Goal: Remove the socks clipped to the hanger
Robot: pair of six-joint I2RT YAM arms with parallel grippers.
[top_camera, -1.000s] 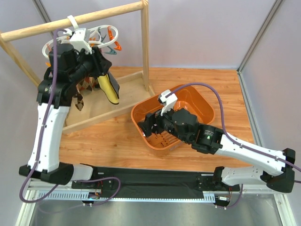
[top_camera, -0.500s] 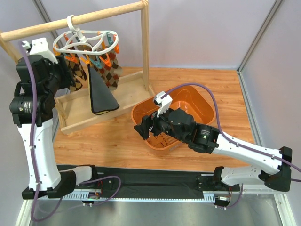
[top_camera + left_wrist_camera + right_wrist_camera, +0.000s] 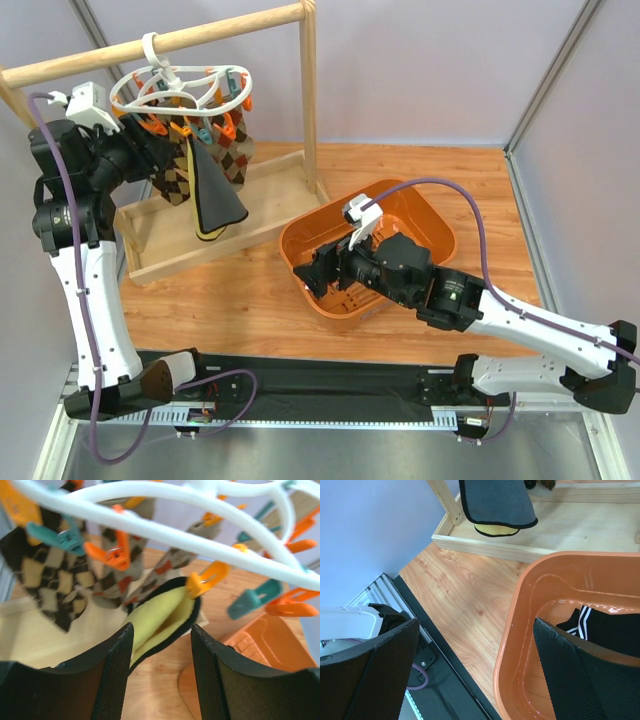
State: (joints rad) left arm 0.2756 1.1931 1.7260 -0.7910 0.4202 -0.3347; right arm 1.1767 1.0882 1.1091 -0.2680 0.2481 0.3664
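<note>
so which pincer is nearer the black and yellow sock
Left. The left pincer is open right in front of the black-and-yellow sock, which hangs just beyond it. The right pincer hovers at the rim of the orange basket, well away from the sock.

The top view looks down from behind. The left wrist view faces the white plastic ring hanger (image 3: 150, 526) closely; all views share the black-and-yellow fabric sock (image 3: 160, 617).
</note>
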